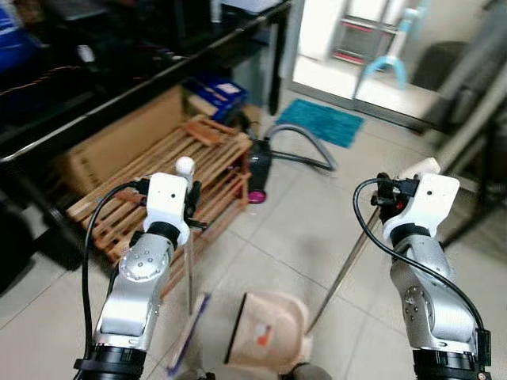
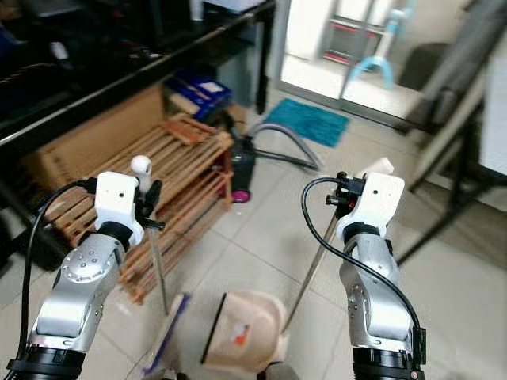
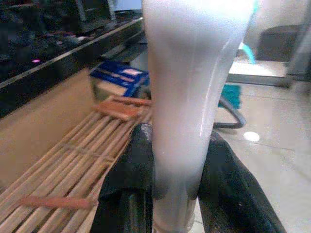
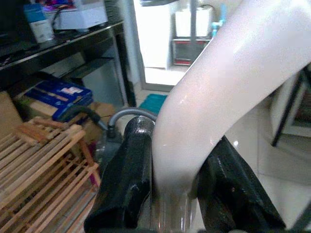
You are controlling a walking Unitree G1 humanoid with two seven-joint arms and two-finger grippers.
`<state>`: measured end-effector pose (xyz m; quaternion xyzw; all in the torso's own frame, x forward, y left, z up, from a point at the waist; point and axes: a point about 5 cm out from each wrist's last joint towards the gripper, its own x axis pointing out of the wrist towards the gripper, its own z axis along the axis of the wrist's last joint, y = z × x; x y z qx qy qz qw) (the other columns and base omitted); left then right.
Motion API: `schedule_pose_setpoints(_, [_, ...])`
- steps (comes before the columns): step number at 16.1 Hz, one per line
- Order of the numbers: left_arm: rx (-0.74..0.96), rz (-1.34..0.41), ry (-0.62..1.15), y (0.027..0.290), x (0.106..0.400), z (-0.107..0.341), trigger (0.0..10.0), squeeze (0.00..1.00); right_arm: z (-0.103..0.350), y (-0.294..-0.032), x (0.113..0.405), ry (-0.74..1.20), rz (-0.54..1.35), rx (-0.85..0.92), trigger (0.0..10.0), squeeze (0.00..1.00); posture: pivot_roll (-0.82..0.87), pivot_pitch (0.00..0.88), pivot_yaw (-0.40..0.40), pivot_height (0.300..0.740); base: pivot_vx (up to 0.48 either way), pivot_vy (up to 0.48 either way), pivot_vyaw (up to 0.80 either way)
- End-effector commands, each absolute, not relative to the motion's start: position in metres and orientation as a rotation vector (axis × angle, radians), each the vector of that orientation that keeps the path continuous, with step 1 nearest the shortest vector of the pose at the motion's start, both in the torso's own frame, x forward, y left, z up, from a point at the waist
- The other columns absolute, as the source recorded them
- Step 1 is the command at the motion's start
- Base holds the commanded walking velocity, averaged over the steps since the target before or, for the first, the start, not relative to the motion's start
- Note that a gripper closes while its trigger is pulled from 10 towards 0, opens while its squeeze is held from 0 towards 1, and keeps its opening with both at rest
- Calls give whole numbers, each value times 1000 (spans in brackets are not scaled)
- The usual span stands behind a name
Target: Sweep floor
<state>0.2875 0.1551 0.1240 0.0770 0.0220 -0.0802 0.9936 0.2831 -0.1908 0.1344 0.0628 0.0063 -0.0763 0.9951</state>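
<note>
My left gripper is shut on the white handle of a broom, whose thin metal shaft runs down to a purple-edged brush head on the tile floor. My right gripper is shut on the white handle of a long-handled dustpan; its metal shaft slants down to the beige pan, which rests on the floor between my arms. The black fingers clasp the broom handle from both sides, and the right gripper's fingers do the same on the dustpan handle.
A wooden slatted rack and cardboard lie under a black table at left. A vacuum cleaner with grey hose stands ahead. A teal mat lies by the doorway, and a metal stand's legs are at right.
</note>
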Motion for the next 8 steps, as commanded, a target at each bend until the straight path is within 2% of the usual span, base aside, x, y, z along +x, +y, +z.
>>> schedule_pose_setpoints(1, [162,-169,-5,152,287,132,10000,0,145,-196,281,-33,-170,128,10000,0,4,0,-3,740,0,0,-788])
schedule_pose_setpoints(5, [143,-158,-17,151,291,132,10000,0,152,-204,282,-72,-231,26,10000,0,-2,0,-3,740,0,0,-784])
schedule_pose_setpoints(8, [160,-141,-25,156,293,133,10000,0,153,-204,285,-77,-229,58,10000,0,-7,0,1,740,0,0,-781])
